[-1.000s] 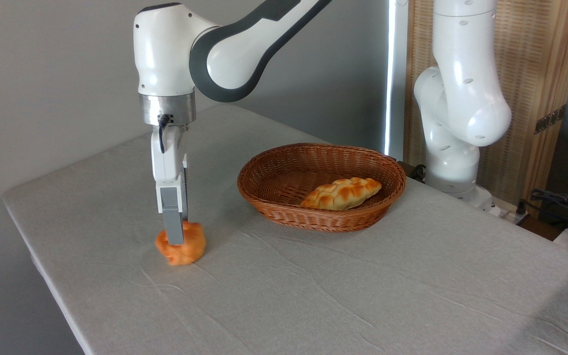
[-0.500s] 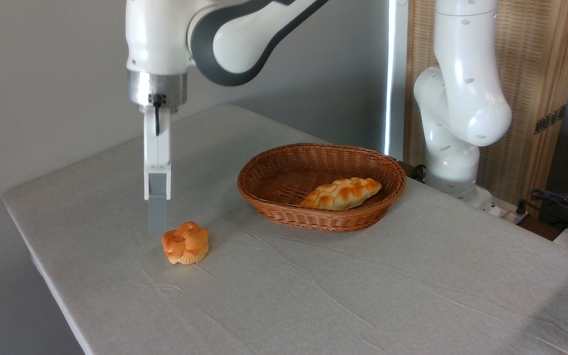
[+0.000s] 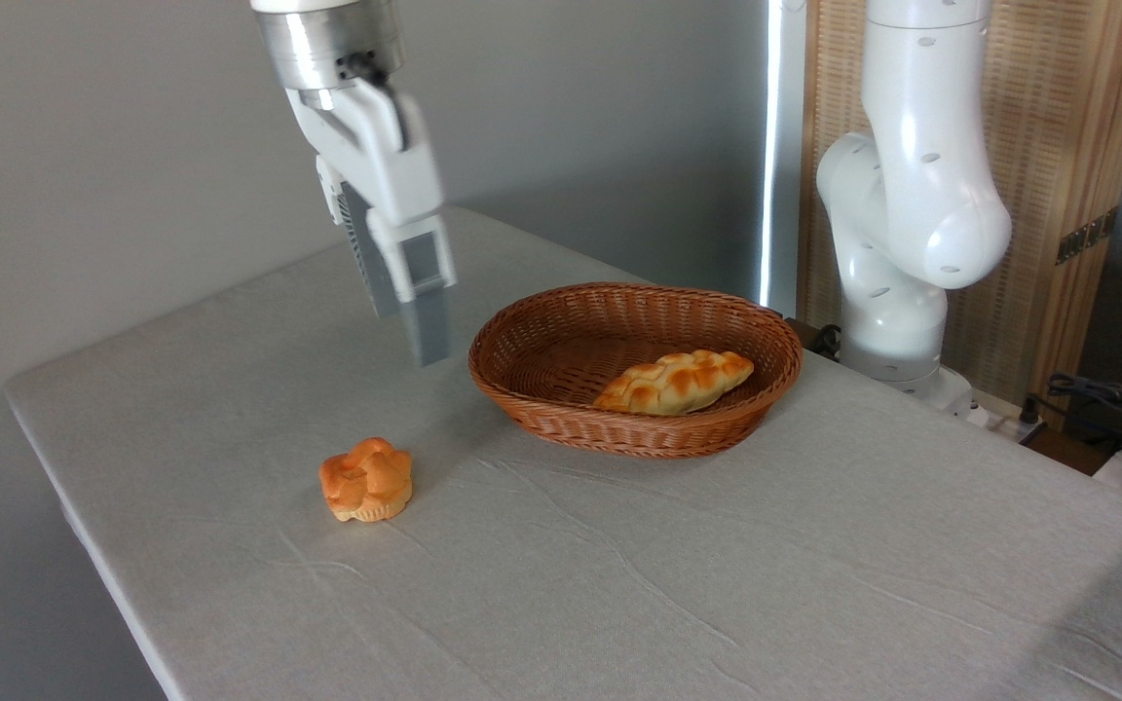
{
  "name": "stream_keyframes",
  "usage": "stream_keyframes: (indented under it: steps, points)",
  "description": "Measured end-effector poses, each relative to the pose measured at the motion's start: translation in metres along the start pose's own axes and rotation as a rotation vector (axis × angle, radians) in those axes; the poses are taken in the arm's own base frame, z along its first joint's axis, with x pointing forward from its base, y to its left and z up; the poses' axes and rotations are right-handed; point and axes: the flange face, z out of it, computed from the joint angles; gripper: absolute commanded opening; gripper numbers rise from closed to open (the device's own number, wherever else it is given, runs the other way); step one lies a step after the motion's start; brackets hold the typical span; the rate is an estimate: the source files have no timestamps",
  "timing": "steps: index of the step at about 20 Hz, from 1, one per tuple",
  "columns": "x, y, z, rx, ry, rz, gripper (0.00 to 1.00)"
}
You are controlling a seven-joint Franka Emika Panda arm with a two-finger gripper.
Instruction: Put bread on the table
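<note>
1. Golden-orange bun (image 3: 366, 480) sits upright on the grey-clothed table (image 3: 717, 584), near its left edge, free of any grip.
2. It looks light and soft; its fluted sides would suit a gentle pinch.
3. Gripper (image 3: 415, 316) hangs tilted above, holding nothing; its jaws are fully parted.
4. Basket (image 3: 634, 433) with loaf (image 3: 675, 382) stands right; bare cloth lies in front.
</note>
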Motion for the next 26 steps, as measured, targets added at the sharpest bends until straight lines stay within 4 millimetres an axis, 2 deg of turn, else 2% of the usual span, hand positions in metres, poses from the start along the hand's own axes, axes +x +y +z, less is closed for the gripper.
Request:
stream_keyframes:
  steps: [4,10,18,26]
  points:
    - [-0.008,-0.01,0.003,-0.006,-0.011,-0.158,1.0]
    - [-0.018,-0.023,0.002,-0.004,-0.01,-0.218,1.0]
    - [-0.028,-0.031,-0.005,0.015,-0.011,-0.08,1.0]
    - [-0.028,-0.029,-0.009,0.025,-0.01,-0.071,1.0]
